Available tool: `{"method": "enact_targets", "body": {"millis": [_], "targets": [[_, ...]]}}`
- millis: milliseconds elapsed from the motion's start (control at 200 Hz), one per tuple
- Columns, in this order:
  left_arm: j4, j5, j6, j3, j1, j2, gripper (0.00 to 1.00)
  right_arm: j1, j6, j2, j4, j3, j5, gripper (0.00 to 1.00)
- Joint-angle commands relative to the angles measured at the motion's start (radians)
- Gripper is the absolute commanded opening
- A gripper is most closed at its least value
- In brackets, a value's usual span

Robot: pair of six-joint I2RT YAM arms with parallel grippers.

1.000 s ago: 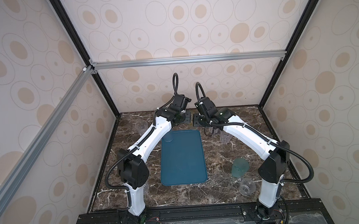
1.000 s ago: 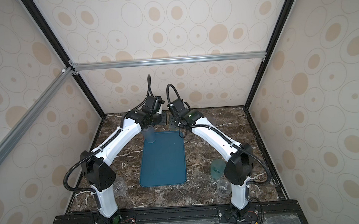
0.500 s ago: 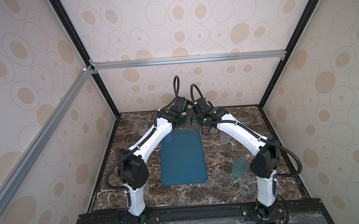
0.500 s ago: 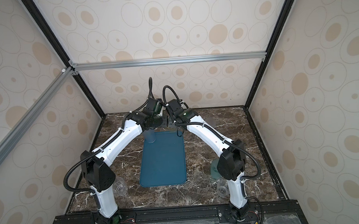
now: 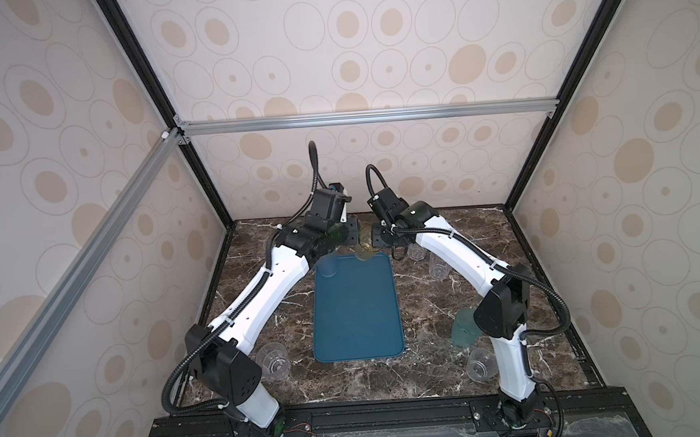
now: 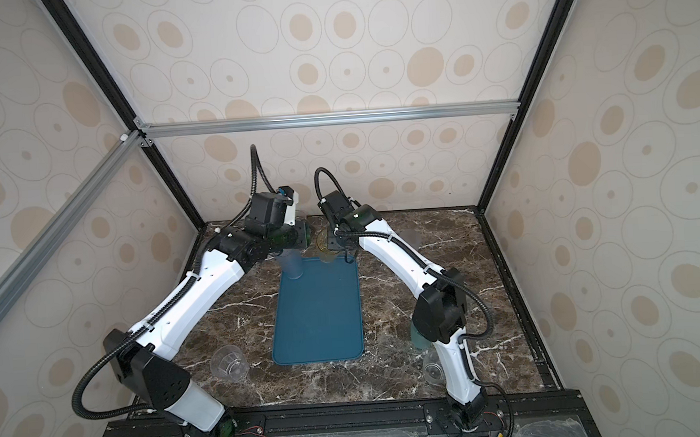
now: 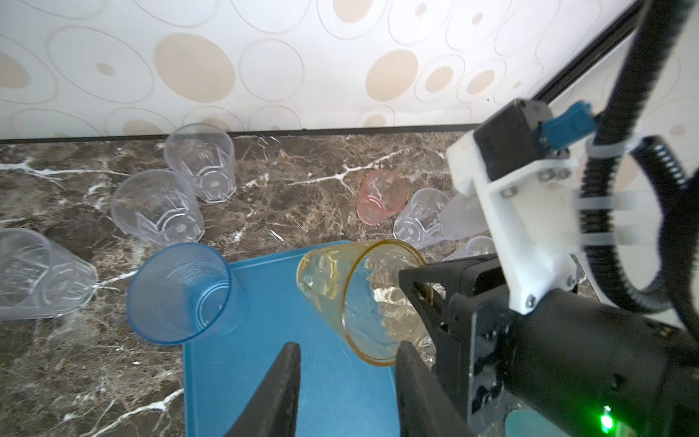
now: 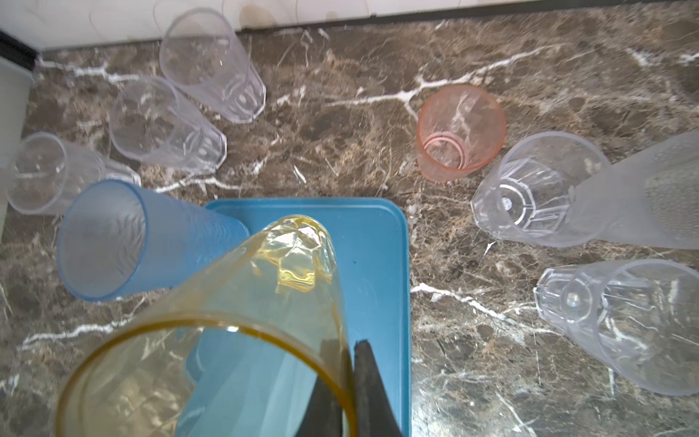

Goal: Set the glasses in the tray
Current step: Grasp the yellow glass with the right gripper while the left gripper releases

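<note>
The yellow glass (image 8: 264, 287) hangs tilted in the right gripper (image 8: 350, 374), whose fingers are closed thin on the rim, one inside the mouth and one outside. Its faceted base points away from that gripper and sits low over the far end of the tray (image 5: 356, 319); whether it touches the tray I cannot tell. The left gripper (image 7: 348, 346) faces it from the opposite side with its fingers moderately apart and nothing between them, the glass's rim just beside one finger. A blue glass (image 7: 181, 291) stands upright just ahead of the left gripper, its base at the tray's far corner. Beyond it, on the left gripper's side, three clear glasses (image 7: 157, 208) stand on the marble table (image 5: 428, 298) near the back wall. Ahead of the right gripper a pink glass (image 8: 459, 132) stands off the tray, with two more clear ones and a frosted grey glass (image 8: 643, 196) to that gripper's outer side. Well behind the right gripper, by its arm's base, is a teal-green glass (image 5: 463, 327).
</note>
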Motion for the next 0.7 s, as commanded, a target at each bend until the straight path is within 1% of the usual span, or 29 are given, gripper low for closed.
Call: {"method": "enact_targets", "body": {"millis": [0, 50, 105, 160, 240, 395, 490, 615, 695], "targets": [[0.036, -0.042, 0.033, -0.059, 0.09, -0.059, 0.43, -0.001, -0.053, 0.089, -0.147, 0.157, -0.087, 0.01], [0.048, -0.039, 0.05, -0.095, 0.137, -0.086, 0.43, -0.001, -0.068, 0.142, -0.224, 0.237, -0.094, 0.02], [0.064, -0.039, 0.056, -0.131, 0.185, -0.114, 0.43, 0.001, -0.082, 0.187, -0.271, 0.296, -0.096, 0.03], [0.081, -0.034, 0.062, -0.16, 0.226, -0.136, 0.43, 0.003, -0.085, 0.209, -0.28, 0.318, -0.103, 0.05], [0.085, -0.034, 0.074, -0.182, 0.259, -0.145, 0.43, 0.011, -0.089, 0.229, -0.254, 0.322, -0.108, 0.05], [0.084, -0.015, 0.079, -0.199, 0.275, -0.136, 0.43, 0.023, -0.088, 0.3, -0.255, 0.387, -0.119, 0.06], [0.1, 0.005, 0.075, -0.219, 0.277, -0.134, 0.43, 0.031, -0.087, 0.326, -0.241, 0.396, -0.119, 0.07], [0.108, 0.027, 0.07, -0.23, 0.276, -0.126, 0.43, 0.032, -0.081, 0.345, -0.226, 0.396, -0.107, 0.11], [0.11, 0.036, 0.066, -0.236, 0.276, -0.12, 0.43, 0.032, -0.078, 0.35, -0.214, 0.395, -0.104, 0.15]]}}
